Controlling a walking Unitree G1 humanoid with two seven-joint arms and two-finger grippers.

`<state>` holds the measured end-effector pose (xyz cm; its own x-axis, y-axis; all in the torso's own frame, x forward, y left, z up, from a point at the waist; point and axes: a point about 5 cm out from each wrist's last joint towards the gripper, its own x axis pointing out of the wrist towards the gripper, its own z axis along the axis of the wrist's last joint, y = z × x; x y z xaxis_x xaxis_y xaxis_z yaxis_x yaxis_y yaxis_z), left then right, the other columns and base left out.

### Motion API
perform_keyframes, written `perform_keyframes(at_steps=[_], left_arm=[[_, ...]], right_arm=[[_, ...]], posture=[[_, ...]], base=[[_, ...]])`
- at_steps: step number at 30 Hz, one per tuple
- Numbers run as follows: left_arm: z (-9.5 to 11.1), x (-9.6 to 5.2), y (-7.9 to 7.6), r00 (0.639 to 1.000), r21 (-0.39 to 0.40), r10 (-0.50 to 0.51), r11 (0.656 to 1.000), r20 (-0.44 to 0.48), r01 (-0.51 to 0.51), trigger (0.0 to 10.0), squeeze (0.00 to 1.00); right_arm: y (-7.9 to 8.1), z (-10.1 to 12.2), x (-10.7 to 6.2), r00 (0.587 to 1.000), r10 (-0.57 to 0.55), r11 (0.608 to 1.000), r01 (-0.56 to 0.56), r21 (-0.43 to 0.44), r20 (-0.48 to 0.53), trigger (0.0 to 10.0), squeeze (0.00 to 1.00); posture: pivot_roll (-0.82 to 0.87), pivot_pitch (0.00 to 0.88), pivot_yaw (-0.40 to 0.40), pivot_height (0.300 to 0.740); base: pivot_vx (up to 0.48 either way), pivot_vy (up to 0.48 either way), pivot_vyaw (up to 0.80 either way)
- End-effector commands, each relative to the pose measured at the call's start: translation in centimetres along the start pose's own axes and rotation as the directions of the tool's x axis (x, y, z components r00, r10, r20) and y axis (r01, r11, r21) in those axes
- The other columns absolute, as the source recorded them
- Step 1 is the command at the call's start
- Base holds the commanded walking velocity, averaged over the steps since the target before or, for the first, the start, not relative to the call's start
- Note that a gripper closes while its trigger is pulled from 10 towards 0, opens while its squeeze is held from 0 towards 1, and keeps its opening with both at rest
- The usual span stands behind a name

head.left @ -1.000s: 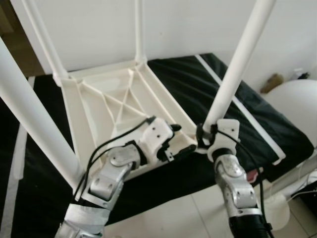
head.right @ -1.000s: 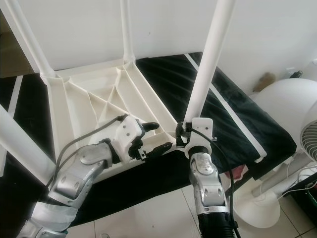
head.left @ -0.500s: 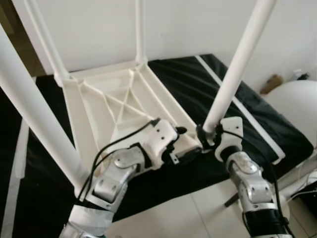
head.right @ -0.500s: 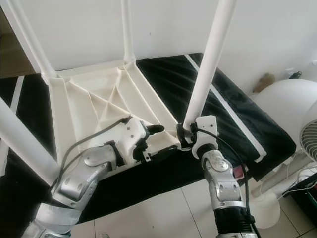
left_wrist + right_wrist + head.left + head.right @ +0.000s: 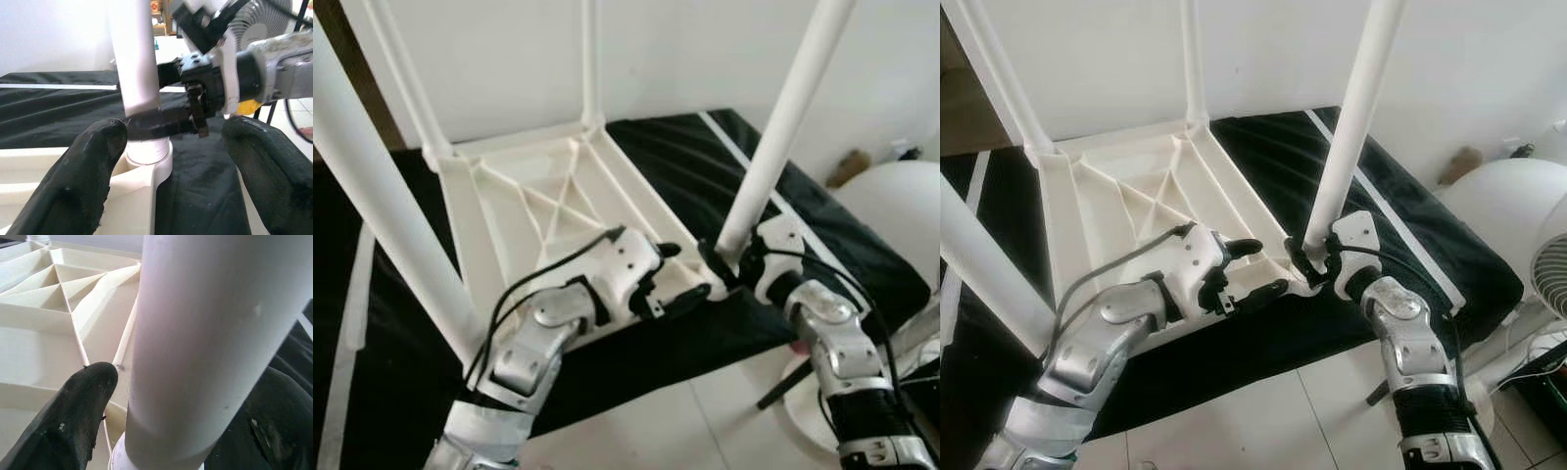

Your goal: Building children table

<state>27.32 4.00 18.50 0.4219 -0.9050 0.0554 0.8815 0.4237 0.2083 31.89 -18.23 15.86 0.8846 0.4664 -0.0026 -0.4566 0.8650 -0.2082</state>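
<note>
Nearest me, my left tool point(image 5: 1252, 266) hovers at the near rim of the upturned white tabletop point(image 5: 1136, 211), its black fingers point(image 5: 90, 171) spread on either side of the corner socket without clamping it. Just beside it, my right tool point(image 5: 1304, 262) has its fingers point(image 5: 80, 406) set around the base of the near right leg point(image 5: 1351, 117), right where the tube enters the socket; whether they press the tube or merely cradle it I cannot tell, though a low hold suits seating or twisting the leg home. The tabletop lies underside up, ribs showing, on a black-covered bed point(image 5: 1391, 211), which gives open access to the sockets. Near left leg point(image 5: 984, 264) stands at the adjacent corner. Farther back, two more legs point(image 5: 1193, 64) rise upright from the far corners against the white wall. A white fan point(image 5: 1538, 255) stands well apart on the right.
</note>
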Motion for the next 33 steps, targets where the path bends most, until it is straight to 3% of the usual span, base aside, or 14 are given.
perform_keyframes(at_steps=[1,2,3,4,5,6,7,13,15,16,24,33], left_arm=[[0.7,0.2,-0.2,0.999,0.006,-0.040,0.999,0.021,0.040,10.0,0.00],[0.7,0.2,-0.2,0.999,0.007,-0.038,0.999,0.023,0.038,10.0,0.00],[0.8,0.2,-0.1,0.999,0.007,-0.036,0.999,0.024,0.036,10.0,0.00],[0.8,0.2,-0.1,0.999,0.006,-0.036,0.999,0.024,0.035,10.0,0.00],[0.7,0.3,-0.1,0.999,0.008,-0.035,0.999,0.020,0.035,10.0,0.00],[0.7,0.3,-0.1,0.999,0.009,-0.035,0.999,0.018,0.035,10.0,0.00],[0.5,0.3,-0.2,0.999,0.016,-0.040,0.999,0.008,0.040,10.0,0.00],[0.6,0.4,-0.6,0.998,0.013,-0.056,0.998,0.011,0.056,10.0,0.00],[0.9,0.5,-0.7,0.997,0.006,-0.068,0.998,0.027,0.068,10.0,0.00],[0.9,0.5,-0.7,0.997,0.005,-0.070,0.998,0.027,0.070,10.0,0.00],[0.2,0.3,-0.6,0.998,-0.005,-0.067,0.998,-0.002,0.067,10.0,0.00],[-0.5,0.0,-0.9,0.997,-0.020,-0.072,0.997,-0.028,0.072,10.0,0.00]], right_arm=[[-0.2,-0.1,0.1,1.000,0.030,0.999,-0.030,-0.013,-0.002,10.0,0.00],[-0.2,-0.1,0.2,0.999,0.054,0.998,-0.054,-0.025,-0.003,10.0,0.00],[-0.2,-0.1,0.3,0.997,0.082,0.996,-0.082,-0.031,-0.004,4.2,0.00],[-0.2,-0.1,0.4,0.995,0.103,0.994,-0.103,-0.034,-0.004,4.2,0.00],[-0.2,-0.1,0.4,0.993,0.117,0.992,-0.117,-0.038,-0.003,2.7,0.00],[-0.2,0.0,0.5,0.992,0.124,0.991,-0.124,-0.040,-0.002,2.7,0.00],[-0.2,-0.2,0.5,0.991,0.131,0.991,-0.131,-0.038,-0.011,0.0,0.00],[-0.2,-0.9,0.2,0.989,0.147,0.989,-0.148,-0.021,-0.021,0.0,0.00],[-0.2,-1.2,0.0,0.991,0.132,0.991,-0.132,0.002,-0.030,0.5,0.00],[0.0,-1.3,-0.1,0.991,0.134,0.991,-0.134,0.007,-0.028,10.0,0.00],[1.2,-0.8,-0.9,0.995,0.090,0.987,-0.096,0.125,0.049,10.0,0.00],[2.4,-0.4,-1.8,0.991,-0.117,0.978,0.103,0.182,0.066,10.0,0.00]], posture=[[-0.10,0.026,-0.013,0.740],[-0.10,0.027,-0.015,0.740],[-0.10,0.029,-0.016,0.740],[-0.10,0.029,-0.016,0.740],[-0.10,0.031,-0.017,0.740],[-0.10,0.031,-0.017,0.740],[-0.10,0.032,-0.017,0.740],[-0.10,0.036,-0.015,0.740],[-0.10,0.036,-0.012,0.740],[-0.11,0.037,-0.010,0.740],[-0.11,0.044,-0.002,0.740],[-0.13,0.065,0.010,0.740]], base=[[0.000,0.000,0.00],[0.000,0.000,0.00],[0.000,0.000,0.00],[0.000,0.000,0.00],[0.000,0.000,0.00],[0.000,0.000,0.00],[0.000,0.000,0.00],[0.000,0.000,0.00],[0.000,0.000,0.00],[0.000,0.000,0.00],[0.000,0.000,0.00],[0.000,0.000,0.00]])
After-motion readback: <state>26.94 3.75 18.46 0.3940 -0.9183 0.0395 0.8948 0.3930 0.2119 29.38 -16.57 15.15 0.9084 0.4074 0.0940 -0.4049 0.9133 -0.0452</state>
